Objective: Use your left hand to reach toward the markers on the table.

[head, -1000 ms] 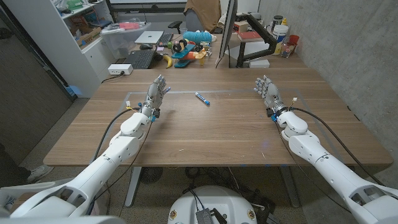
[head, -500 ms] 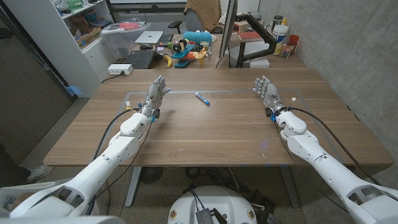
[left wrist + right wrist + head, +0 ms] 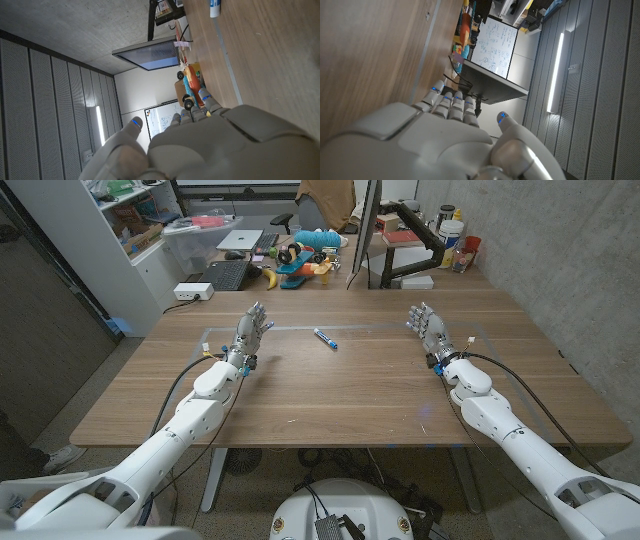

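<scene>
A single blue-and-white marker [image 3: 325,338] lies on the wooden table [image 3: 340,395], toward the far side and a little left of the middle, tilted on a diagonal; one end of it also shows in the left wrist view [image 3: 215,7], beside a pale line on the wood. The left hand [image 3: 250,332] stands on its edge near the far left part of the table, fingers apart and pointing away from the robot, holding nothing; the marker is well apart from it, off toward the table's middle. The right hand [image 3: 427,328] stands likewise at the far right, fingers spread and empty.

As a judgement, the reach has hardly begun; to do it well, the left hand should travel sideways toward the centre, kept just above the wood so the fingertips do not knock the marker and set it rolling; turning the palm down over it as the hand nears would leave the marker between thumb and fingers; the right hand need only keep out of the way.
</scene>
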